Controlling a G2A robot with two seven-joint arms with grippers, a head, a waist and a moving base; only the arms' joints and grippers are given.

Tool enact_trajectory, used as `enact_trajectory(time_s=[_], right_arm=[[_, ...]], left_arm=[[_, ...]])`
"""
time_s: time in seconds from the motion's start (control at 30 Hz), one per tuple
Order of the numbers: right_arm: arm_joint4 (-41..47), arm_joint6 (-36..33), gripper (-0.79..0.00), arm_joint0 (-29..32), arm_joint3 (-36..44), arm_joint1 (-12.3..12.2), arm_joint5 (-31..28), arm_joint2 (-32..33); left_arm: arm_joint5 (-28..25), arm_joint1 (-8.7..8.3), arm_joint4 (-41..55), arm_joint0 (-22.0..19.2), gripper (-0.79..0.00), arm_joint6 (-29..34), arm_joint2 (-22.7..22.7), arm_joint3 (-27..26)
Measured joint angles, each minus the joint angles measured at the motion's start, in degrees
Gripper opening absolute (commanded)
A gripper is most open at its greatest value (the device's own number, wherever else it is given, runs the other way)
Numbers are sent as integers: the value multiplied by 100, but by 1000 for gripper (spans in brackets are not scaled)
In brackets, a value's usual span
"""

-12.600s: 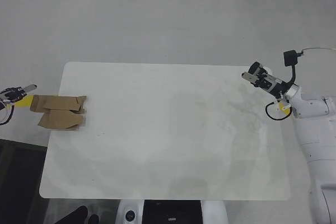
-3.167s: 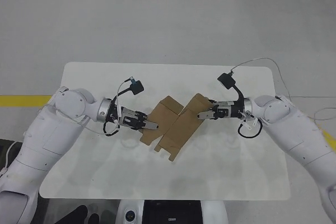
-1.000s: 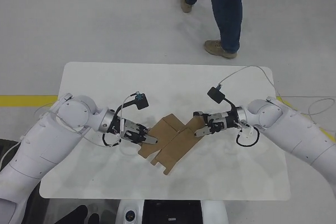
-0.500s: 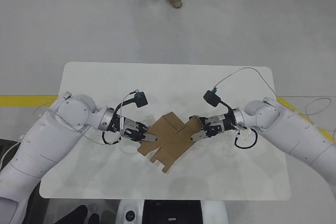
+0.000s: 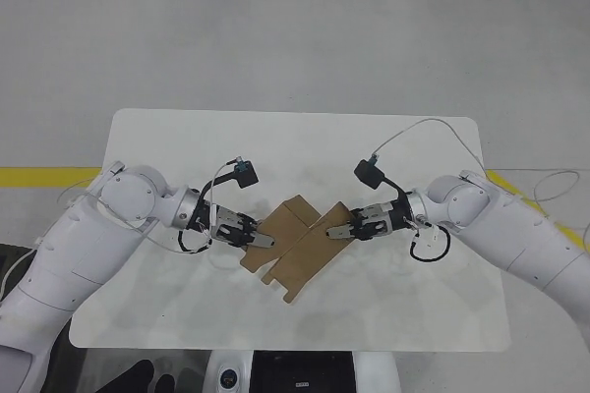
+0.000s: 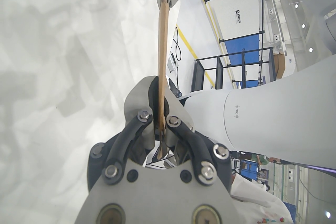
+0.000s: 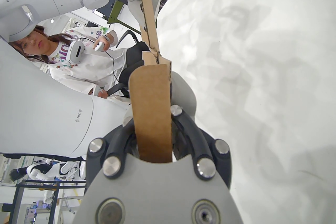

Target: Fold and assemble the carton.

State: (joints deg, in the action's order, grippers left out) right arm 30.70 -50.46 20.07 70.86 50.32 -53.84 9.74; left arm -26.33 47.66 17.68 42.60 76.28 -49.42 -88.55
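Note:
A flat brown carton [image 5: 297,244] hangs above the middle of the white table [image 5: 393,305], held between both arms. My left gripper [image 5: 264,240] is shut on the carton's left edge, and in the left wrist view the carton [image 6: 162,51] runs edge-on out of my left gripper [image 6: 159,101] to the other arm's gripper far off. My right gripper [image 5: 336,232] is shut on the carton's right flap. In the right wrist view that flap [image 7: 152,114] rises out of my right gripper [image 7: 155,93], with the carton bending toward the left arm's gripper beyond.
The table's far side and both ends are bare white surface. A yellow floor line [image 5: 29,177] runs past the table's left end. Cables [image 5: 442,128] loop off the right arm over the far right corner.
Both grippers have barely moved over the last second, and the carton between them has stayed almost where it was.

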Motion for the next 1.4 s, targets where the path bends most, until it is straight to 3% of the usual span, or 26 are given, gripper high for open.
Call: enact_trajectory(time_s=[0.03,0.07,0.23,0.5,0.73,0.93,1.4], right_arm=[[4,0,-785,-2,3,3,0,0],[20,10,-785,-5,4,7,-9,0],[240,68,-785,-7,-23,11,-68,0],[1412,-227,-785,-29,-267,-40,229,86],[2240,-526,-785,172,-358,-126,537,485],[1915,-412,-785,366,-173,-211,988,782],[1063,549,-785,1095,336,-423,1596,1526]], left_arm=[[4,1,0,4,-489,-5,-7,4],[2,3,-2,7,0,-14,-21,11],[-29,1,1,10,0,-249,-168,64],[65,-28,65,289,0,-1325,-593,28],[466,-9,249,607,0,-2174,-788,3],[585,48,628,753,0,-2571,-863,-48],[713,176,1059,833,0,-2445,-864,-90]])
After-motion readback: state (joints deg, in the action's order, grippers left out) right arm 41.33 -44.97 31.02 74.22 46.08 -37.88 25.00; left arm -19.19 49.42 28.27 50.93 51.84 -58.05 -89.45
